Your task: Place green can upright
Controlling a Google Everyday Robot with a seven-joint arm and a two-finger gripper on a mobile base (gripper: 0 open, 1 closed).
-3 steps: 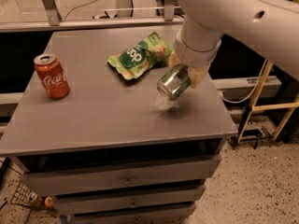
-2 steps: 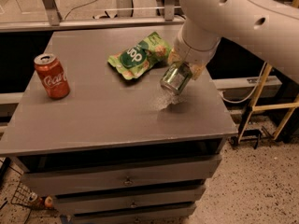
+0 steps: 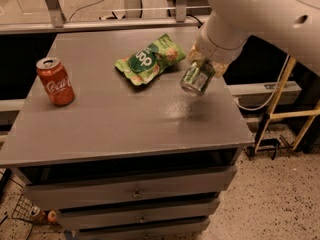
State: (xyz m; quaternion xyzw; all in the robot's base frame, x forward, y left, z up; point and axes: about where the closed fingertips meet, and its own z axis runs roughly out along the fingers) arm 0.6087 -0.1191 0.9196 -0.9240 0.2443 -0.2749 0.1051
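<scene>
Green can [image 3: 193, 82] is in the air over the right side of the tabletop [image 3: 125, 119], clamped in my end effector [image 3: 203, 71], which is closed around its body. Over the last second it has climbed a little and drifted right, and its silver end points more downward than it did. It's still tilted, though, not yet vertical. I read that as the righting turn being under way, with the set-down still ahead. There's bare surface below it, the snack bag [image 3: 150, 59] lies just to its left, and the red can [image 3: 55, 82] stands well apart on the left edge.
</scene>
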